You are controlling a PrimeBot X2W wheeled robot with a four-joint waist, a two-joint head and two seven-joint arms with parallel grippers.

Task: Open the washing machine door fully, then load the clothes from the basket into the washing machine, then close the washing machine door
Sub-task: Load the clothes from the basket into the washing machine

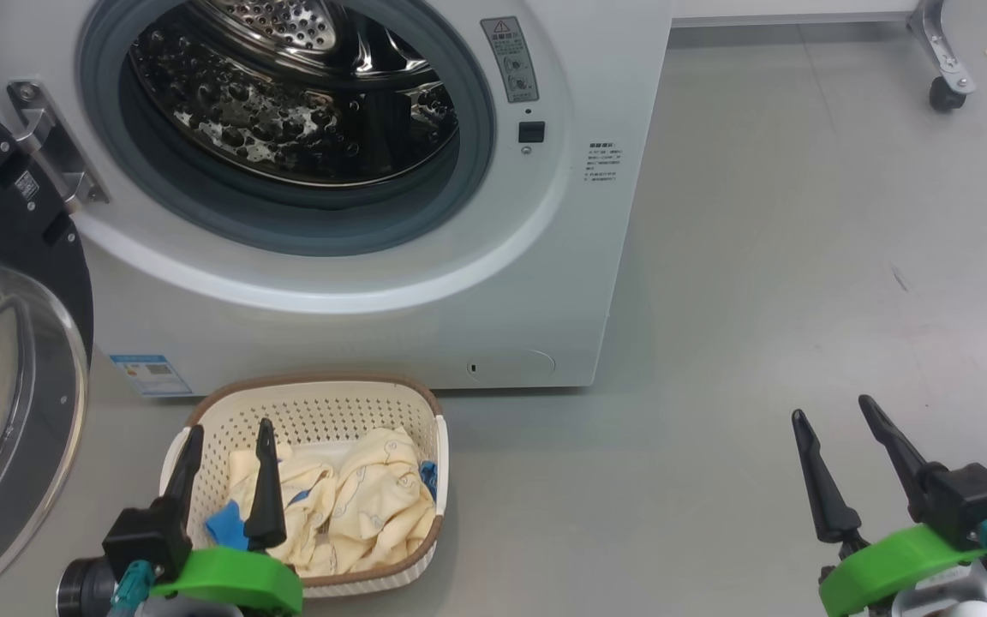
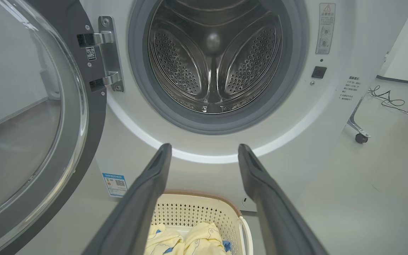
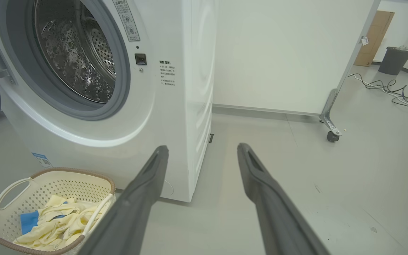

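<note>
Now left pincer (image 1: pixel 230 426) hovers, fingers spread, over the basket (image 1: pixel 322 380)

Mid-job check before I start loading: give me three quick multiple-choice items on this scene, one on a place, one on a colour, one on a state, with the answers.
1. Where does the basket stand relative to the washing machine?
A. on top of it
B. inside it
C. on the floor in front of it

2. What colour are the patches on the cream clothes?
A. red
B. blue
C. black

3. How is the washing machine door?
A. swung open
B. shut
C. taken off and lying flat

Answers:
1 C, the basket sits on the grey floor below the opening.
2 B, blue shows among the cream cloth.
3 A, the door hangs at the left and the drum is exposed.
</note>
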